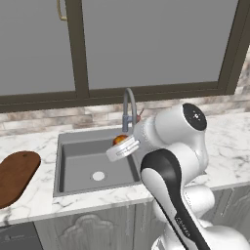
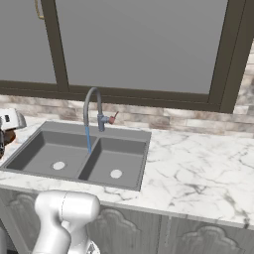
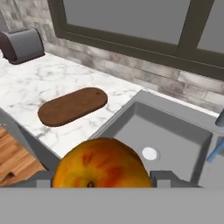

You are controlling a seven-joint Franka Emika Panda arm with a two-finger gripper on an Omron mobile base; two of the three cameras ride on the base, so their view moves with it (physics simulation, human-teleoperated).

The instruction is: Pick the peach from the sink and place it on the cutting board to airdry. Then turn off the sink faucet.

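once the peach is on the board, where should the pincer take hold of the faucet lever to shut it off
Pinch the small reddish lever at its free tip, coming from the faucet's right side: it angles up and away from the neck there, clear of the spout and the running water.

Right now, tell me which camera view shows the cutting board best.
The hand view: the cutting board lies whole and unobstructed on the marble counter, left of the sink. The left base view catches part of it, cut off by the frame's left edge.

The white arm [image 1: 171, 161] reaches forward, elbow bent, its jaws clamped on the peach [image 3: 101, 164]
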